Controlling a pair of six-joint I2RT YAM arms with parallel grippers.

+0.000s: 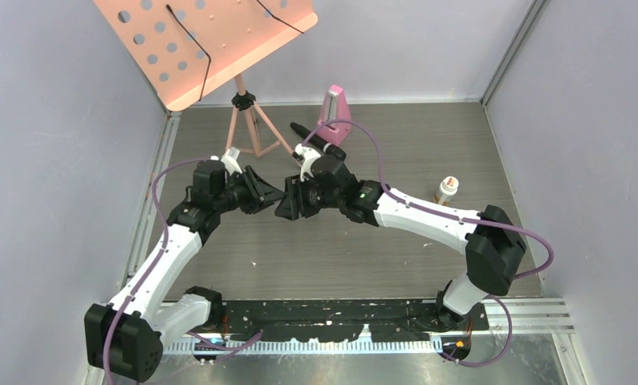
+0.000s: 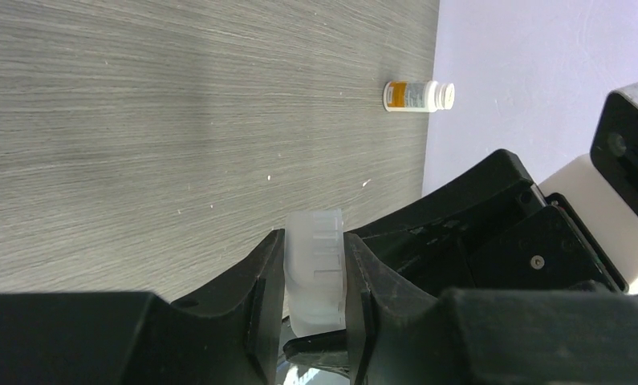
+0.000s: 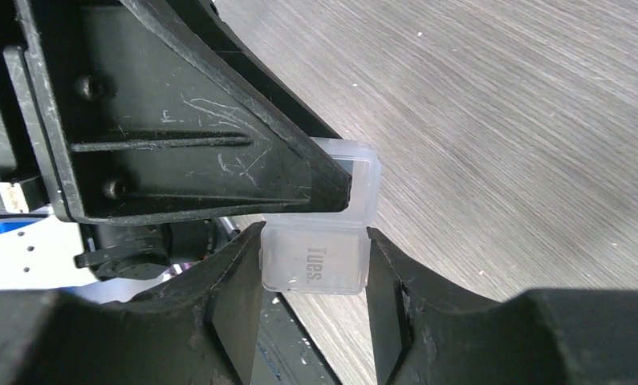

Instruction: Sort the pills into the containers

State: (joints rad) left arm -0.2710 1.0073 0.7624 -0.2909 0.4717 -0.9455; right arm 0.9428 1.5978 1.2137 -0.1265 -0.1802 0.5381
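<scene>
Clear plastic pill box (image 3: 315, 255) hung above worktop (image 3: 500, 120), pinched from both sides: right fingers (image 3: 235, 277) clamped on the "Tues." compartment, left fingers (image 2: 259, 277) on its neighbour. White-capped bottle (image 2: 418, 95) stood well apart, off to the right.

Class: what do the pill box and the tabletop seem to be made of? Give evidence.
Small translucent pill box: likely moulded plastic, frosted; milky see-through walls, rounded corners. Grey streaked tabletop: probably wood-grain laminate, fairly matt; fine parallel streaks.
</scene>
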